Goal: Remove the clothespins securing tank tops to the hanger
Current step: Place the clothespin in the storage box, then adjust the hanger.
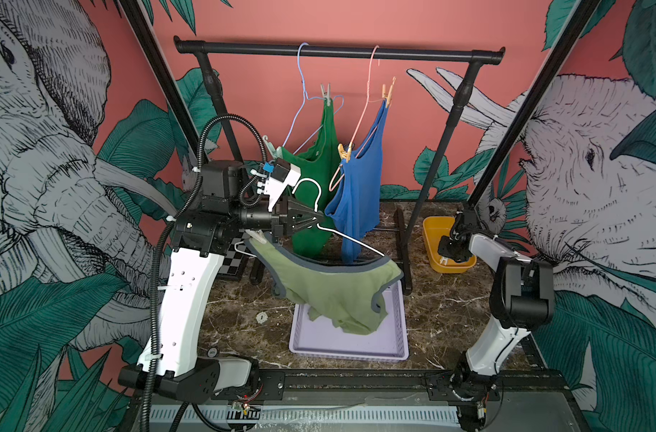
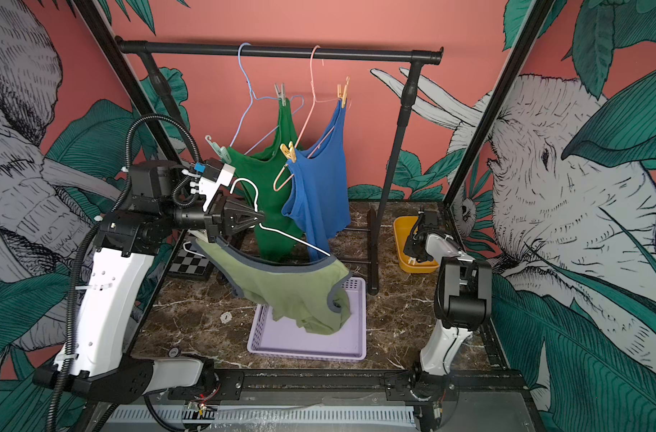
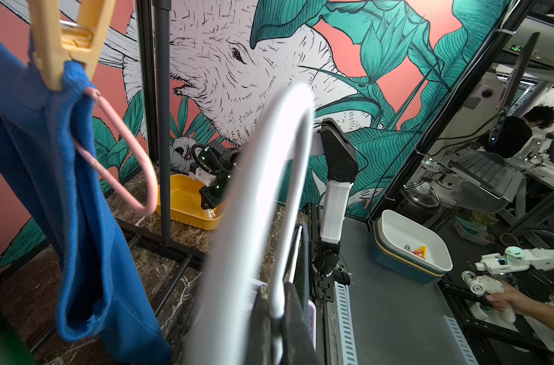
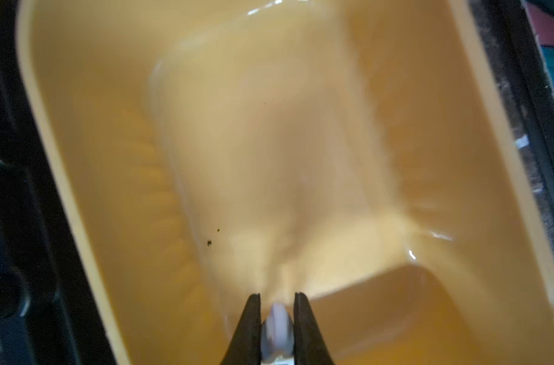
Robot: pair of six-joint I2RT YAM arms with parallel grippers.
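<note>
My left gripper (image 1: pixel 317 220) (image 3: pixel 277 290) is shut on the wire of a white hanger (image 1: pixel 356 243) (image 3: pixel 269 177). An olive tank top (image 1: pixel 330 291) (image 2: pixel 281 288) with grey trim droops from it. A green tank top (image 1: pixel 319 164) and a blue one (image 1: pixel 360 187) hang on the rail. Each is pinned: a grey clothespin (image 1: pixel 327 93), a mint one (image 1: pixel 272 147), an orange one (image 1: pixel 388 91) and a yellow one (image 1: pixel 344 152) (image 3: pixel 64 38). My right gripper (image 1: pixel 446 260) (image 4: pixel 277 300) hangs inside the yellow bin (image 1: pixel 431 228) (image 4: pixel 79 158) with a pale clothespin (image 4: pixel 277 322) between its fingers.
A lavender basket (image 1: pixel 356 348) lies under the olive top's hem. The black rack (image 1: pixel 337 50) spans the back, with its feet on the marble table. A checkerboard (image 1: pixel 236 262) lies behind my left arm. A pink hanger (image 3: pixel 136 164) carries the blue top.
</note>
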